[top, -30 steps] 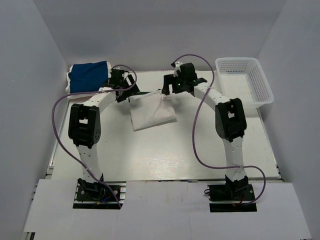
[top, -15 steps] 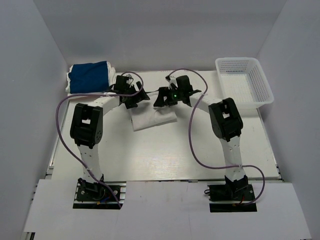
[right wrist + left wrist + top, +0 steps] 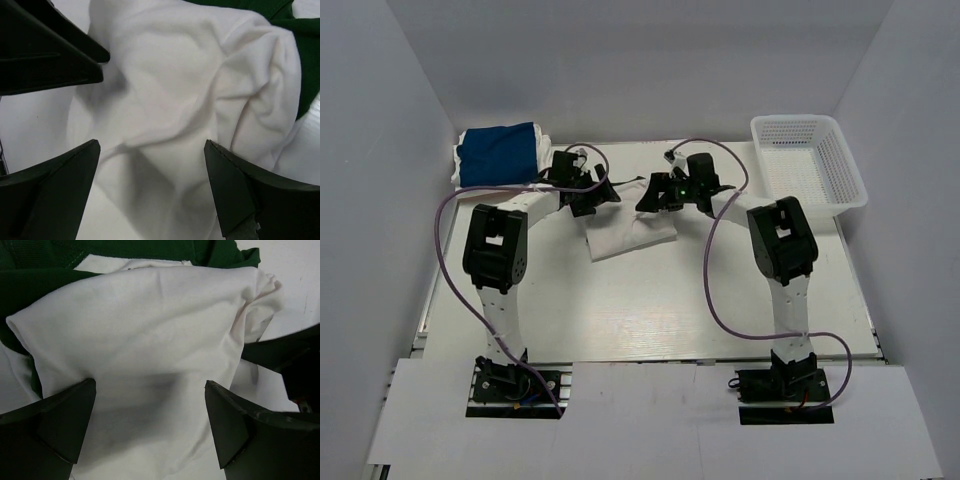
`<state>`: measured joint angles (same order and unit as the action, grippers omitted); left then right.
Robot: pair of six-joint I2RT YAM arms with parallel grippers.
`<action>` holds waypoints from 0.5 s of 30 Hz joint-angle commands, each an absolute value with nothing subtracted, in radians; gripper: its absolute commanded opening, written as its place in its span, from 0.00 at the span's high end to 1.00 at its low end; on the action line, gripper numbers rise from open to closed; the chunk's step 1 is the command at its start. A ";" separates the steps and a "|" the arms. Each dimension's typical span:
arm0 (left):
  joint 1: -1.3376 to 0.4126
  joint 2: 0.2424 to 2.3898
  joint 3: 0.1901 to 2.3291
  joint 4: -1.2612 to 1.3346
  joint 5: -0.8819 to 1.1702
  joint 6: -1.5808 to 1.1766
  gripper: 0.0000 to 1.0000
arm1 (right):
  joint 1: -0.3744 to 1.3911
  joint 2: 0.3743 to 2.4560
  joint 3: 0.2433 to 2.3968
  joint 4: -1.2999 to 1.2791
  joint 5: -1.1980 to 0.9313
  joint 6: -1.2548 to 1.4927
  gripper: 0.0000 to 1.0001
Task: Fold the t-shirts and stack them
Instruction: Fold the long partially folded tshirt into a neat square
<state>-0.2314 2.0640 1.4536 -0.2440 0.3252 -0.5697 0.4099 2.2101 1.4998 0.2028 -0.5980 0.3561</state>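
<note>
Near the top view's upper centre, the soft white cloth t-shirt (image 3: 632, 236) with dark green parts is straddled by the open-jawed left gripper (image 3: 605, 193) and right gripper (image 3: 646, 195), with folding judged underway and a pinch called for next.

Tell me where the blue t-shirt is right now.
In the top view the blue t-shirt lies folded at the far left corner of the table, behind and left of the left hand, opposite the white basket at far right.

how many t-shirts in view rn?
2. Blue shirt at the table's far-left corner; white shirt with dark green parts mid-table. Others may be hidden.
</note>
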 commanded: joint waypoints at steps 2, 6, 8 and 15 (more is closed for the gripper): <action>-0.236 1.885 1.427 -0.262 0.256 -0.515 0.00 | 0.407 1.967 1.441 0.175 -0.546 0.247 0.10; -0.236 1.830 1.367 -0.333 0.145 -0.506 0.00 | 0.407 1.783 1.347 0.150 -0.499 0.195 0.10; -0.236 1.830 1.355 -0.392 0.126 -0.465 0.00 | 0.406 1.723 1.301 0.137 -0.461 0.189 0.10; -0.236 1.921 1.410 -0.518 0.106 -0.410 0.00 | 0.402 1.539 1.184 0.022 -0.304 0.130 0.10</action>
